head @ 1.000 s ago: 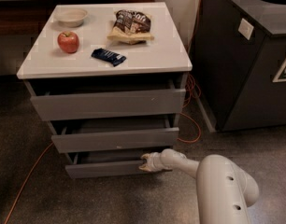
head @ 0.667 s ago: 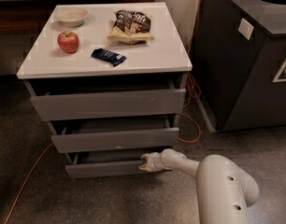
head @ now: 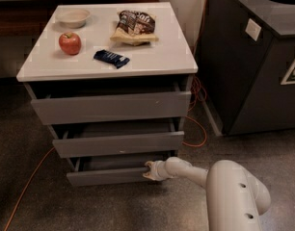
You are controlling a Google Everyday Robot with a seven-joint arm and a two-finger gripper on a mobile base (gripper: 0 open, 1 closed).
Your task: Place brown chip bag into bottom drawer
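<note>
1. I saw my gripper [head: 150,170] down low, right at the top edge of the bottom drawer [head: 106,176], near its right end. I could not tell if it was wide, narrow, or holding the edge.
2. The arm [head: 186,170] reached in from the right, close to the floor.
3. The bottom drawer stood out a little, and some of its grey inside showed.
4. The two drawers above it (both taller) stood out a little too.
5. The brown chip bag [head: 134,27] lay up on the white cabinet top [head: 157,57], near the back, well apart from the gripper.
6. A small dark-blue bar [head: 111,58] lay in front of the bag.
7. A red apple [head: 70,43] sat to the left, with a pale bowl [head: 73,17] behind it.
8. An orange cable [head: 27,184] ran over the floor, and a big dark bin [head: 253,71] stood on the right.
</note>
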